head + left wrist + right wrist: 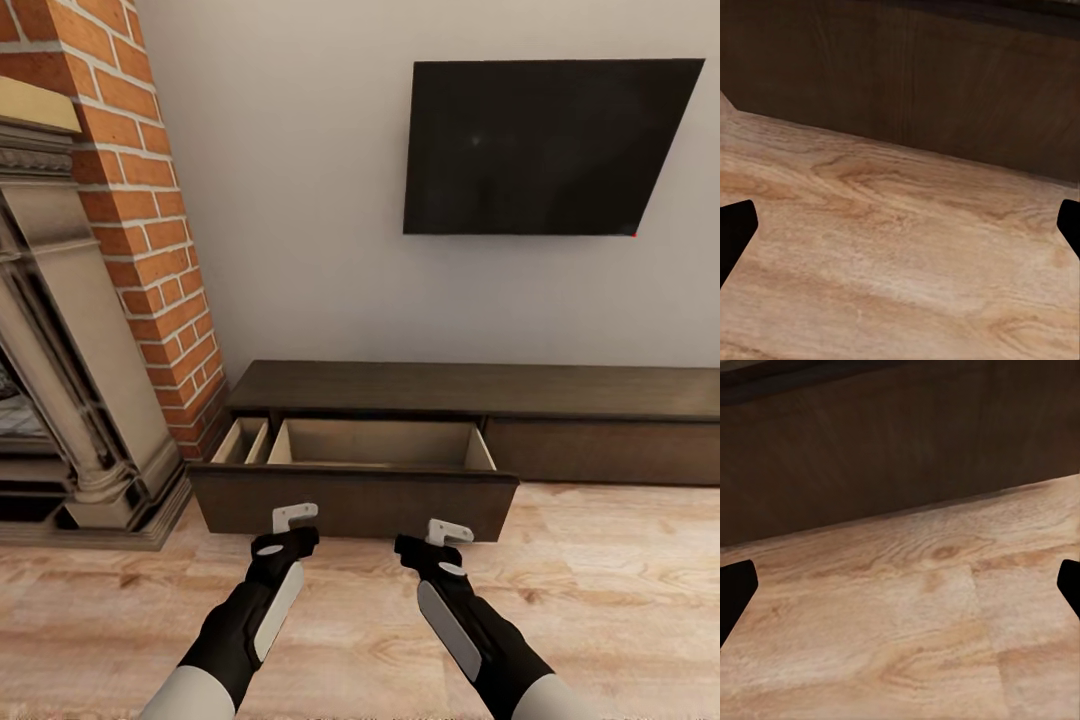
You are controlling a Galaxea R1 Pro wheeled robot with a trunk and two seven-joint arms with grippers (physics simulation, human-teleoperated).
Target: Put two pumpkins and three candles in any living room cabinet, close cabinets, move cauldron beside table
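Observation:
A long, low dark-brown cabinet point(470, 390) stands against the wall under a TV. One wide drawer point(355, 500) is pulled out, and its pale beige inside point(380, 445) holds nothing. A narrower beige compartment point(243, 440) shows at the drawer's left. My left gripper point(293, 520) point(900, 232) and right gripper point(450, 532) point(900, 592) hover just in front of the drawer's front panel. Both are open and hold nothing. The wrist views look at the dark panel and the floor below it. The pumpkins, candles, cauldron and table are out of view.
A red brick chimney point(140, 200) with a carved stone fireplace surround point(80, 400) stands close on the left, its base near the drawer's left end. A black TV point(540, 145) hangs on the wall. Light wooden floor point(600, 600) stretches to the right.

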